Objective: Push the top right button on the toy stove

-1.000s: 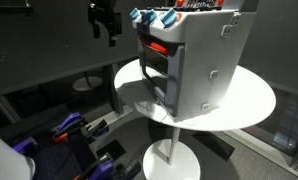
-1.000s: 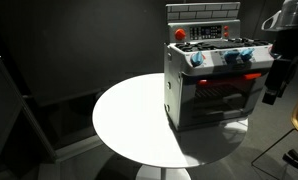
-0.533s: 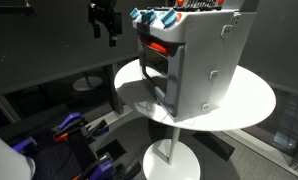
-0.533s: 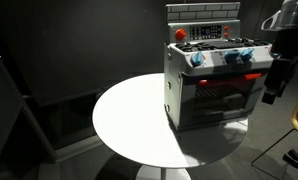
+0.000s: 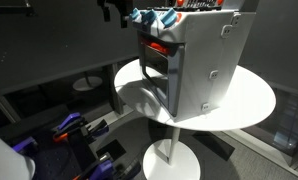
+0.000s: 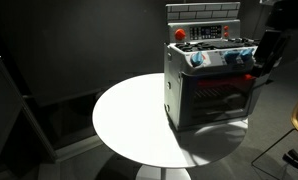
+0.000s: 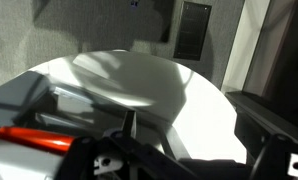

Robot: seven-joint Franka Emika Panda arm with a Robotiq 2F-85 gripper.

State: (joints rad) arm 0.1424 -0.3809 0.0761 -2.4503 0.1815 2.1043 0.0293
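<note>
The toy stove (image 5: 194, 60) stands on a round white table (image 5: 251, 105). It is a light-grey box with a black-framed door, a red strip and blue and red knobs (image 6: 224, 57) along its front top; it also shows in an exterior view (image 6: 214, 90). My gripper (image 5: 117, 10) hangs high in front of the knob row, at the stove's upper corner (image 6: 261, 60), and looks open and empty. In the wrist view I see the table (image 7: 139, 80), the stove's red strip (image 7: 34, 138) and my dark fingers (image 7: 179, 155) spread apart.
The table (image 6: 129, 120) has bare surface beside the stove. Purple and orange gear (image 5: 69, 128) lies on the floor below, next to a second round table base (image 5: 87, 83). Dark walls surround the scene.
My gripper has moved up and in toward the stove's knob row. It was lower and further from the front before. The stove has not moved.
</note>
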